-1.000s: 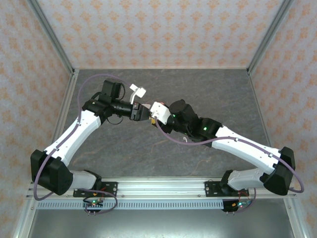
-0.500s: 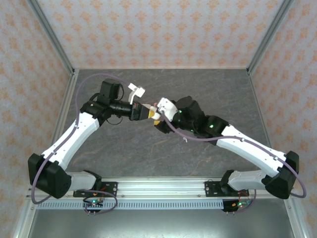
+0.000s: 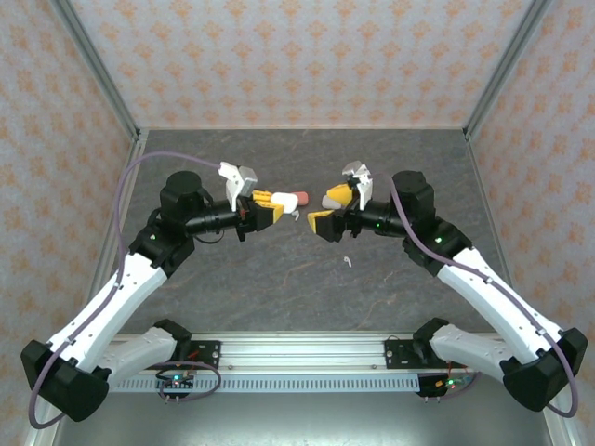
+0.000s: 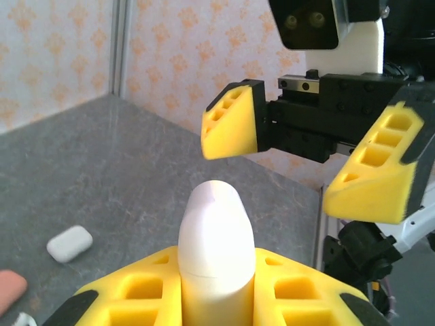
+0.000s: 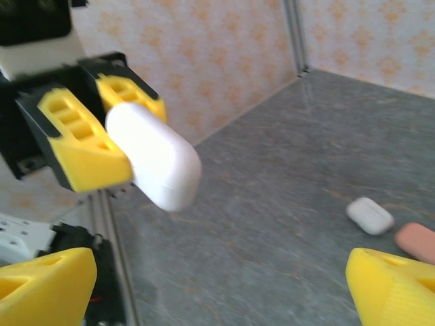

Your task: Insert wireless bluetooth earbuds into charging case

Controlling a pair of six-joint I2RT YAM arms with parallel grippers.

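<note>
Above the table [image 3: 232, 279], the left pincer [image 3: 264, 206] clamps a white charging case [image 4: 216, 224], long axis aimed at the open right pincer [image 4: 299, 153] opposite.

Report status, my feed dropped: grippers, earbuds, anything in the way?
Left gripper shut on closed white case, held in air. Right gripper open, empty, facing it. Likely two white earbuds loose on table. Nothing but the case between the two grippers.

Grey marbled table [image 3: 279, 288] between orange-patterned walls [image 3: 297, 56]
</note>
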